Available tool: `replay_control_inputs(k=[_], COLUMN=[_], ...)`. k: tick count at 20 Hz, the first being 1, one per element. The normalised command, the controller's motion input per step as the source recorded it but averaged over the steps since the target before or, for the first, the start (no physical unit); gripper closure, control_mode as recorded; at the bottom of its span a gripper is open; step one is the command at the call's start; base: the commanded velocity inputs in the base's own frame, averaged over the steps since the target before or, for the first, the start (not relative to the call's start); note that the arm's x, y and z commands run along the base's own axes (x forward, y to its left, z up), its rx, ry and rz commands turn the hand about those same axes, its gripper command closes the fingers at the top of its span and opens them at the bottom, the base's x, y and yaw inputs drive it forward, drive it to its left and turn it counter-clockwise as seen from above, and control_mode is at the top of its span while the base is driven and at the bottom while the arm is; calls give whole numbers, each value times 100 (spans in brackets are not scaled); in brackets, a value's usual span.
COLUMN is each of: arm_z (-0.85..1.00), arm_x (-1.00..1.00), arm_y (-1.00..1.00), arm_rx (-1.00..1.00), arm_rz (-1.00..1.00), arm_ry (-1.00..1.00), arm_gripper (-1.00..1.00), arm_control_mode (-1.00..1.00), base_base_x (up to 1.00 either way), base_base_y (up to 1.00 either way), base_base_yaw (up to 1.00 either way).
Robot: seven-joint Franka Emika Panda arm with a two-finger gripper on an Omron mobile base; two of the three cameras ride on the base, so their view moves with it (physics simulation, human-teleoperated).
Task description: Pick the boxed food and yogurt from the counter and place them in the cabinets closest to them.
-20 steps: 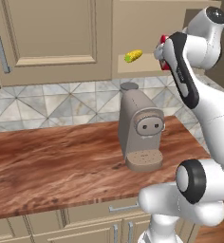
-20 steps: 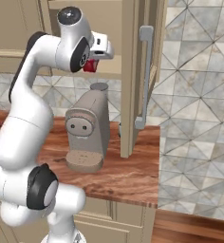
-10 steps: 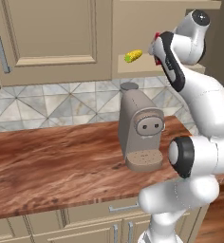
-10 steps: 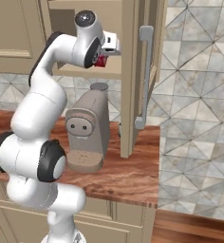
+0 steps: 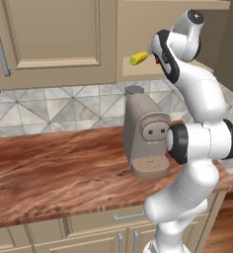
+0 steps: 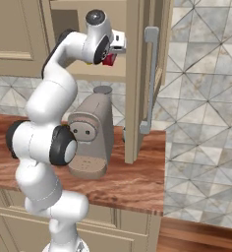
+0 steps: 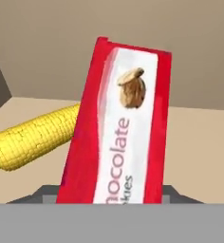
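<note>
Lying on the open cabinet's shelf point(image 7: 199, 123), a yellow corn cob point(image 7: 33, 135) touches the boxed food point(image 7: 118, 128), tilted, its pale label reading "…ocolate"; the gripper point(image 6: 109, 55) still clasps it; below stands a coffee machine point(image 5: 145, 136)

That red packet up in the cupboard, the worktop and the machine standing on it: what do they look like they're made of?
The boxed food looks like printed cardboard: flat red faces, crisp edges, a pale label with lettering. The counter looks like polished wood, reddish-brown with flowing grain. The coffee machine looks like matte taupe plastic, smooth and rounded, though brushed metal is possible.
</note>
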Motion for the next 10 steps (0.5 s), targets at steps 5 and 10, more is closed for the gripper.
replay_control_inputs(k=[5, 10], arm_z=[14, 3], arm_x=[-47, -85], arm_y=[-4, -2], arm_rx=[-4, -8], arm_rz=[8, 17], arm_ry=[2, 0], arm_gripper=[-100, -100], arm_control_mode=[-100, -100], base_base_x=[0, 0], base_base_y=[0, 0], base_base_yaw=[0, 0])
